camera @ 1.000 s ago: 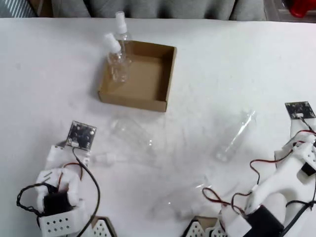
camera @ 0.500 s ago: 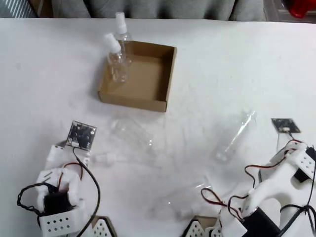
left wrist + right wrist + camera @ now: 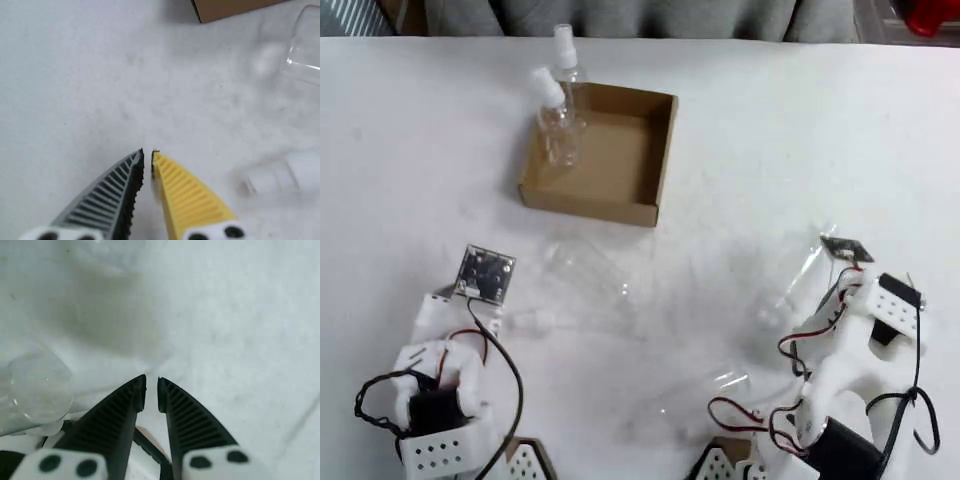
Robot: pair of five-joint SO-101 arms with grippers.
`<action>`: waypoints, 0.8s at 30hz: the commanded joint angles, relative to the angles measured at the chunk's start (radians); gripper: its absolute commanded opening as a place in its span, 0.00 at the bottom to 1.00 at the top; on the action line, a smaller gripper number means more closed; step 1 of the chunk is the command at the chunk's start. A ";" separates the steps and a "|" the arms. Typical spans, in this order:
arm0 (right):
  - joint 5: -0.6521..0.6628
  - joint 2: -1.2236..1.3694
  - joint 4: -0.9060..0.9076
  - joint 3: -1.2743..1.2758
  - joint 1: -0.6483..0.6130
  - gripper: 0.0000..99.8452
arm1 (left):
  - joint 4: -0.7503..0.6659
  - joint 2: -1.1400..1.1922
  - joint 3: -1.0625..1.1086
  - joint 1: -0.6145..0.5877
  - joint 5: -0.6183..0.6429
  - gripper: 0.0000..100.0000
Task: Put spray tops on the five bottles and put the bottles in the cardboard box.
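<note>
I am reading this as the capping step. Two topped bottles are standing in the cardboard box (image 3: 588, 204), and others are lying uncapped on the surface (image 3: 800, 130). Both pincers are sitting narrow and empty: the right pincer (image 3: 151, 385) beside a lying bottle (image 3: 798, 278), the left pincer (image 3: 147, 156) near a loose spray top (image 3: 287, 175). Next, I am expecting to widen the right jaws before closing on that bottle.

An open brown cardboard box (image 3: 588, 205) sits on the white table (image 3: 410, 130). One clear plastic bottle with a white spray top (image 3: 558, 125) stands in the box's far-left corner, a second capped bottle (image 3: 566, 55) beside it in the box. Before the box lie an uncapped clear bottle (image 3: 582, 268) and a loose white spray top (image 3: 535, 322); another uncapped bottle (image 3: 798, 275) lies front-right.
</note>
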 commanded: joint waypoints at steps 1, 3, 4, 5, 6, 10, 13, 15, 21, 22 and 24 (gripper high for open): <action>-0.009 -0.062 -0.105 0.060 -0.008 0.02 | -0.003 -0.012 -0.009 -0.005 -0.012 0.04; -0.009 -0.102 -0.136 0.107 -0.016 0.02 | -0.003 -0.010 -0.031 -0.004 -0.011 0.04; -0.009 -0.116 -0.145 0.120 -0.016 0.02 | 0.003 -0.008 -0.046 -0.004 -0.011 0.04; -0.009 -0.127 -0.151 0.127 -0.016 0.02 | 0.008 -0.007 -0.068 -0.004 -0.011 0.04; -0.009 -0.134 -0.153 0.130 -0.016 0.02 | 0.023 -0.007 -0.094 -0.004 -0.011 0.04; -0.009 -0.124 -0.163 0.130 -0.016 0.02 | 0.109 -0.007 -0.245 -0.004 -0.011 0.04; -0.009 -0.093 -0.189 0.129 -0.016 0.02 | 0.167 -0.004 -0.370 -0.004 -0.014 0.04; -0.006 -0.070 -0.194 0.123 -0.016 0.02 | 0.204 0.035 -0.451 0.007 -0.046 0.04; 0.000 -0.054 -0.194 0.121 -0.016 0.02 | 0.298 0.366 -0.706 0.107 -0.144 0.04; 0.000 -0.054 -0.196 0.121 -0.016 0.02 | 0.308 0.432 -0.744 0.125 -0.175 0.04; 0.000 -0.050 -0.208 0.121 -0.016 0.02 | 0.331 0.553 -0.807 0.166 -0.275 0.04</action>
